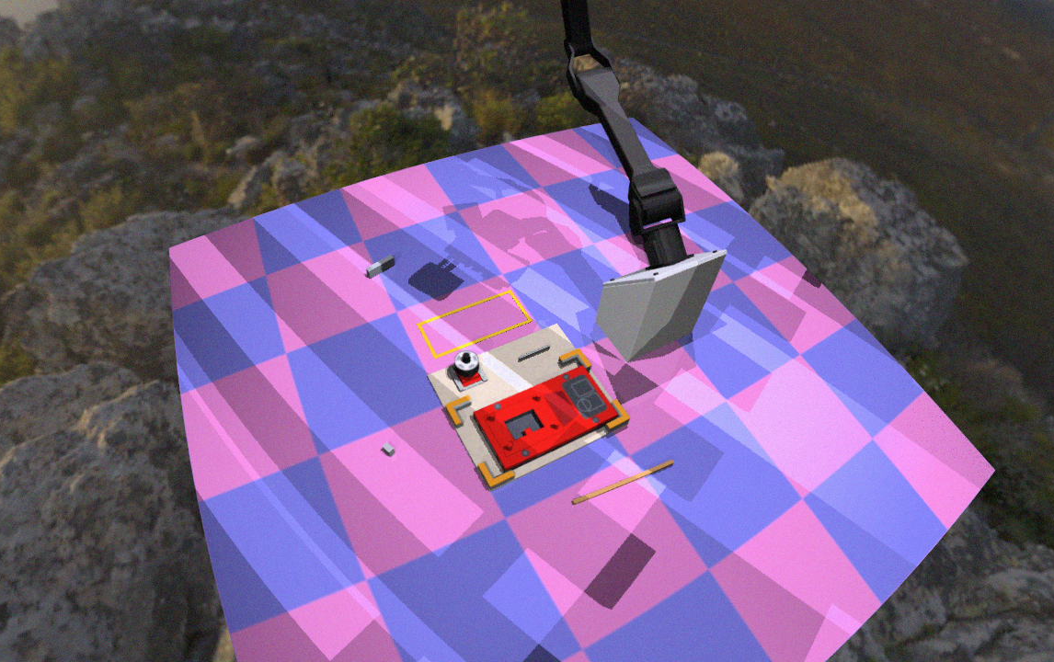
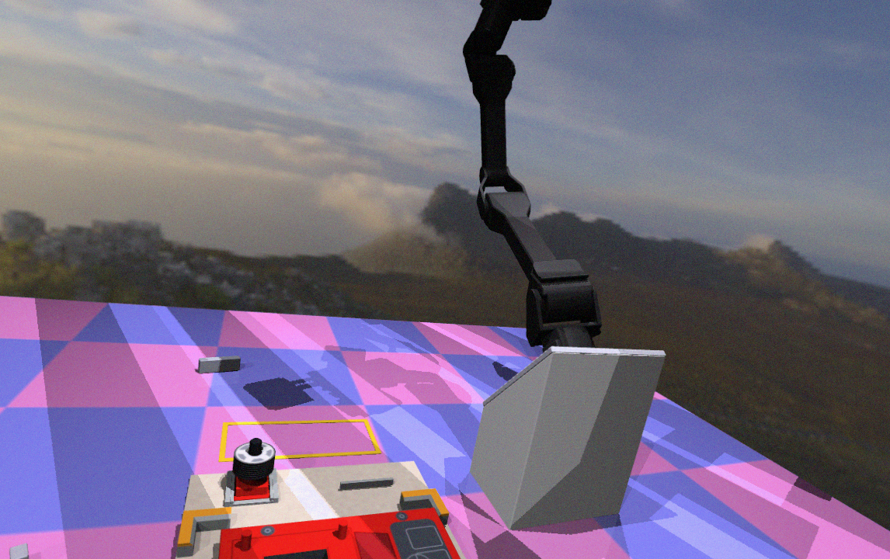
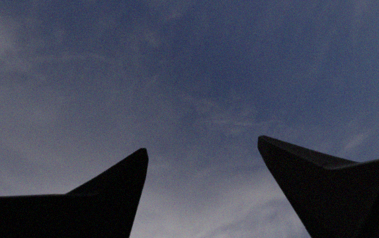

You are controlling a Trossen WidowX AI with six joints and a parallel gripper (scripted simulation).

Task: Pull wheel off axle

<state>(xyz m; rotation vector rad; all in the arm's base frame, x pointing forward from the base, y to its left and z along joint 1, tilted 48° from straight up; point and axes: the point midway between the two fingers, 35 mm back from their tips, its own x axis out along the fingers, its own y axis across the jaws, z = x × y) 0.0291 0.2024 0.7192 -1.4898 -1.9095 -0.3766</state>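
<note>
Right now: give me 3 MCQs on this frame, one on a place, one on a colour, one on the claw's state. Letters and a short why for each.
1. Where is the wheel?
A. on the upright axle, on the board
B. inside the marked area
C. between the claw's fingers

2. What colour outlines the marked area?
A. green
B. yellow
C. white

3. What state is the claw in?
A. shut on the wheel
B. shut on nothing
C. open, holding nothing

Answers: 1 A, the wheel sits atop the red mount by the board's corner. 2 B, the thin rectangle on the table is yellow. 3 C, the wrist view shows only sky between the spread fingers.
</note>
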